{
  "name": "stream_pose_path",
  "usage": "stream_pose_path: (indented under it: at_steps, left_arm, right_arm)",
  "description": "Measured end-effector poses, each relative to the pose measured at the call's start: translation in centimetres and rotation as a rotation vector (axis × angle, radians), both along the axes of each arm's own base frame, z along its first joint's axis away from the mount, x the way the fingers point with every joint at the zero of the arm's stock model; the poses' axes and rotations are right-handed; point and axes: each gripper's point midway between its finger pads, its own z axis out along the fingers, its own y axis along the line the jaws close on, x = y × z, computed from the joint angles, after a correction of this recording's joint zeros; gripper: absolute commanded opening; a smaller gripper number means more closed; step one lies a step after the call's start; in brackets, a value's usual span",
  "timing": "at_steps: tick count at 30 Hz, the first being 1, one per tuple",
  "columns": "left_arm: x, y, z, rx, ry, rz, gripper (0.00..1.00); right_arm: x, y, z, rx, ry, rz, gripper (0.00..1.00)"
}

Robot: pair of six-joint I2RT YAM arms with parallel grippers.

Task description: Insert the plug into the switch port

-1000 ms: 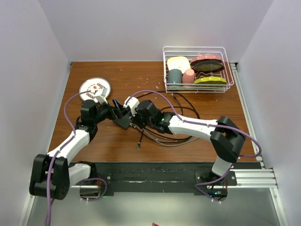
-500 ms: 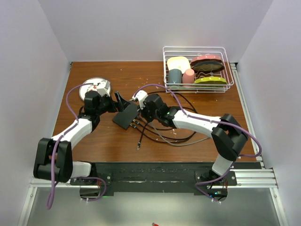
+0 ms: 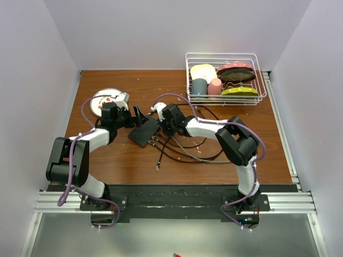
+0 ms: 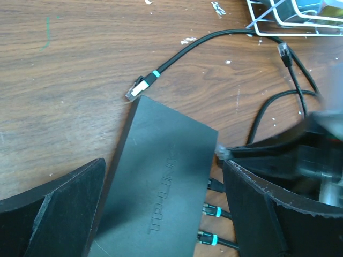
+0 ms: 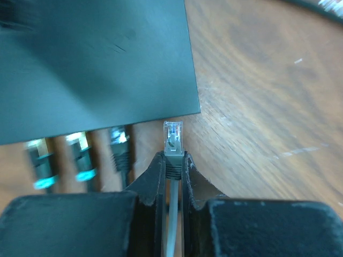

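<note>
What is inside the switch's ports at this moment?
Three cable plugs sit in the switch edge, two with teal bands. The grey plug in the right gripper is outside it. The sockets themselves are hidden under the casing.

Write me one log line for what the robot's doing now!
phase: pre-insertion | right end effector: shut on plug | plug: just outside switch edge, not inserted | left end effector: straddles switch, grip unclear
</note>
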Motion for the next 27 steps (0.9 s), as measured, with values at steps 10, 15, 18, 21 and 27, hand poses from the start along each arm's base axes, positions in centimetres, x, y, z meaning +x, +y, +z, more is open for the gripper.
stream_pose_path:
  at_steps: [10, 15, 18, 21, 27]
  left_arm:
    - [1.0, 0.6, -0.6, -0.001, -0.020, 0.011, 0.94]
    - [1.3, 0.7, -1.9, -0.001, -0.004, 0.011, 0.93]
    - [1.6, 0.7, -2.5, -0.001, -0.002, 0.012, 0.91]
    - [1.8, 0.7, -3.2, 0.002, 0.004, 0.015, 0.90]
    - [2.6, 0.7, -4.3, 0.006, -0.002, 0.020, 0.86]
  right_arm:
    - [0.3, -0.3, -0.9, 0.003, 0.049, -0.046, 0.00]
    - [0.0, -0.6, -1.0, -0.015, 0.069, -0.047, 0.00]
    - [-0.3, -0.8, -1.0, -0.023, 0.079, -0.044, 0.00]
    - [-0.7, -1.2, -1.1, -0.037, 0.094, -0.044, 0.00]
    - [-1.5, -1.5, -1.0, -0.085, 0.124, -0.031, 0.00]
